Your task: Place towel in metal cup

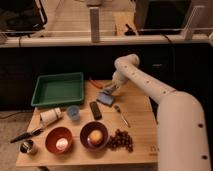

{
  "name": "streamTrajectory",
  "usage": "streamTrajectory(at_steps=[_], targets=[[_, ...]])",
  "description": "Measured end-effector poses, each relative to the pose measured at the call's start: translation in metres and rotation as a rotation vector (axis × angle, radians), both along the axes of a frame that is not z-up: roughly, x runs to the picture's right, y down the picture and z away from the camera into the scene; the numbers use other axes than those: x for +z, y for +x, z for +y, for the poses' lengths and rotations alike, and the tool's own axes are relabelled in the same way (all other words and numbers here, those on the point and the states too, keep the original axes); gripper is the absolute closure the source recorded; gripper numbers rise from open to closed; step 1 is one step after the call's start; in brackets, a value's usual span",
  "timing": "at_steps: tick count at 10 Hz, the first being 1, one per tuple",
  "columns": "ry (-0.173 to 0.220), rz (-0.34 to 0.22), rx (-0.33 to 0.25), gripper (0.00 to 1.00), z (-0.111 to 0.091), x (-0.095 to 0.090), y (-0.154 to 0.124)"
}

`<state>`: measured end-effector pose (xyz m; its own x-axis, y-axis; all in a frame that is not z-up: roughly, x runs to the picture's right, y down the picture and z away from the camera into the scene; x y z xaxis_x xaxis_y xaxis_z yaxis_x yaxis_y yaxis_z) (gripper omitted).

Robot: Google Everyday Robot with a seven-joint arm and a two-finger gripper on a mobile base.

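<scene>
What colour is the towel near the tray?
Blue. The camera view shows the towel best, with the hand at its top edge.

You have no readable text, label or number here; the hand (108, 90) is at the towel (105, 99), at its top edge.

Towel (104, 99) partly out of sight under the hand (108, 90), arm (176, 114) beyond right edge

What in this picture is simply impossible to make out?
Camera view, metal cup: too small to see what is inside.
Camera view, orange object behind the towel: too small to name.
Camera view, arm: cut off by the right and bottom edges.
</scene>
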<state>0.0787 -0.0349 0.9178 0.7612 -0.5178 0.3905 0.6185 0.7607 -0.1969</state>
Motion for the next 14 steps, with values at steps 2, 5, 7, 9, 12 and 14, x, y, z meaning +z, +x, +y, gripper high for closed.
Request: streamTrajectory(at_steps=[2, 5, 7, 9, 12, 14], targets=[[0.065, -0.047, 0.056, 1.00, -0.023, -0.047, 0.000], [0.095, -0.211, 0.071, 1.00, -0.047, -0.100, -0.035], [0.086, -0.314, 0.028, 1.00, -0.048, -0.116, -0.071], [0.070, -0.426, -0.073, 1.00, -0.044, -0.135, -0.119], [0.042, -0.539, -0.246, 1.00, -0.036, -0.155, -0.185], [0.036, -0.585, -0.345, 1.00, -0.032, -0.166, -0.214]])
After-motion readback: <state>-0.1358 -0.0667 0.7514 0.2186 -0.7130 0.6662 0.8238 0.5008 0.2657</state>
